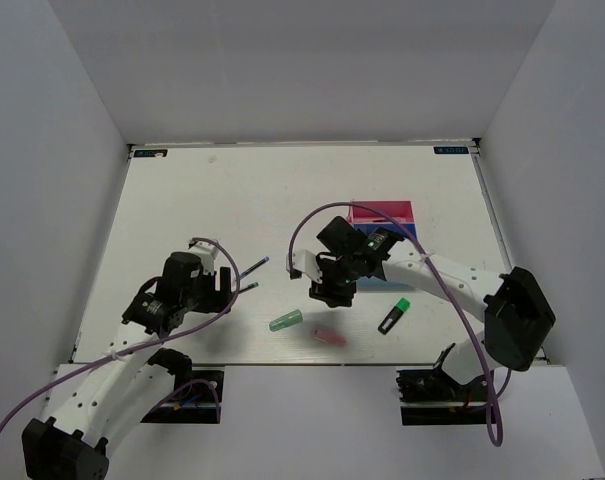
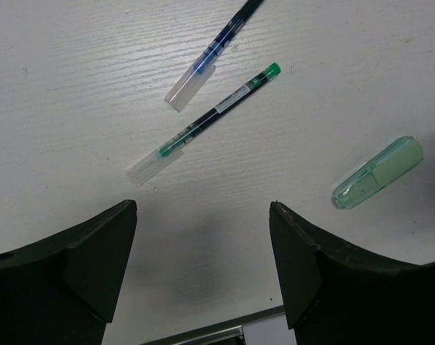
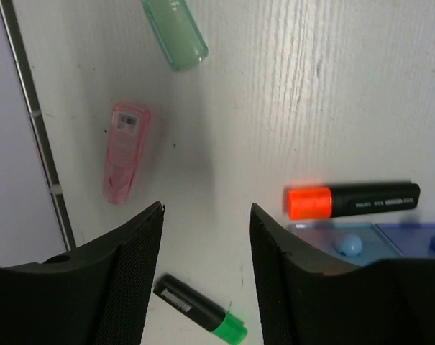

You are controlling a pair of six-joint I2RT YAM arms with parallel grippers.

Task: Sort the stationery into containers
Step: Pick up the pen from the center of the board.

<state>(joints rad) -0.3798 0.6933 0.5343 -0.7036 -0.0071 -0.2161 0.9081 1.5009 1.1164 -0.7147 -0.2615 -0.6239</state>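
Note:
Both grippers are open and empty. My left gripper (image 1: 222, 286) (image 2: 203, 215) hovers over bare table just short of two thin pens, a blue one (image 2: 217, 49) (image 1: 254, 266) and a green-tipped one (image 2: 203, 123) (image 1: 247, 288). A translucent green capsule (image 1: 285, 321) (image 2: 379, 172) (image 3: 175, 32) and a pink capsule (image 1: 327, 335) (image 3: 125, 151) lie between the arms. My right gripper (image 1: 332, 292) (image 3: 206, 208) hangs over the table beside an orange-ended highlighter (image 3: 354, 201). A green-ended highlighter (image 1: 393, 316) (image 3: 200, 310) lies near it. The magenta bin (image 1: 382, 214) and the light blue bin (image 3: 361, 243) stand close by.
The table's near edge (image 3: 30, 108) (image 2: 217, 332) runs close to the capsules. White walls enclose the table on three sides. The right arm covers the orange highlighter and most of the bins in the top view.

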